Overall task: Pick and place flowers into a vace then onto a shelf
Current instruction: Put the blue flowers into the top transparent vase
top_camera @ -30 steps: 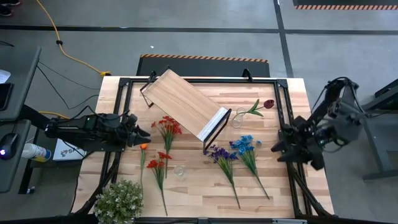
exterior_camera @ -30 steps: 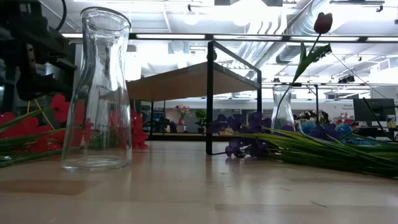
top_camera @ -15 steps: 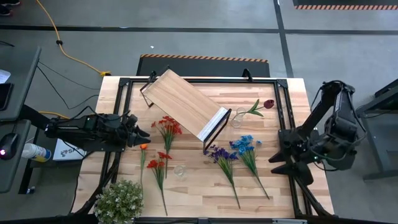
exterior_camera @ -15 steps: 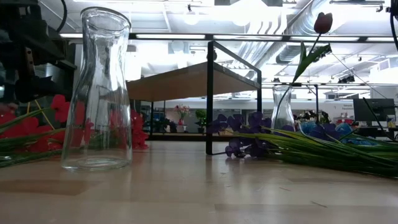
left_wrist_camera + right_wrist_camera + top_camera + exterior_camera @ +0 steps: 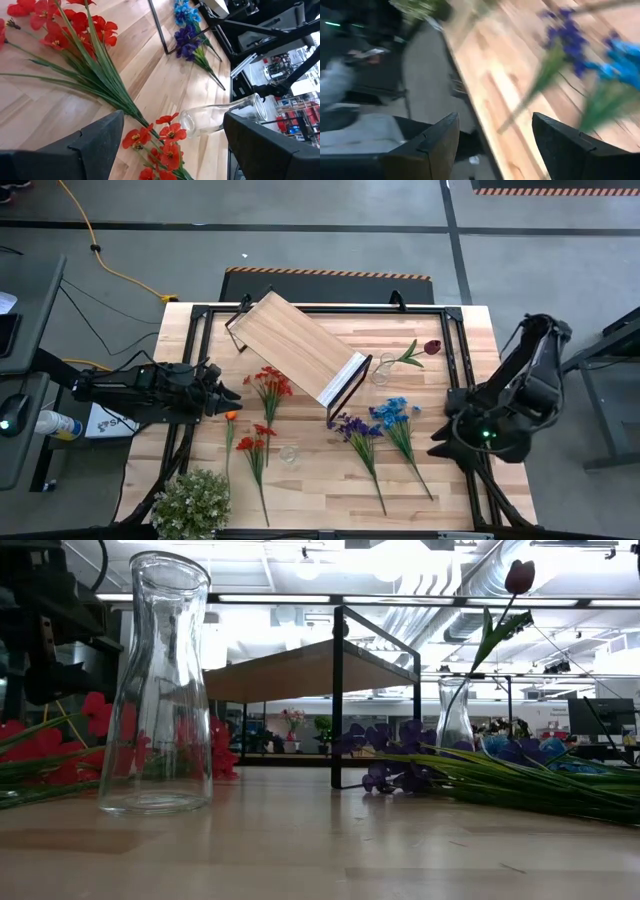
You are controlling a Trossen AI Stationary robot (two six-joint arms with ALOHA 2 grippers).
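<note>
The right tool (image 5: 437, 450) hangs open and empty at four o'clock, high over the right edge of the slatted wooden worktop (image 5: 310, 480); the left tool (image 5: 232, 392) waits open at nine o'clock. The risk, as I judge it, is dragging neighbouring stems. The light-wood shelf board on its black frame (image 5: 295, 346) runs from eleven towards four. The blue-flowered sprig (image 5: 403, 428) lies centre-right, blooms towards twelve, stem towards five. The purple sprig (image 5: 360, 442) lies parallel beside it.
</note>
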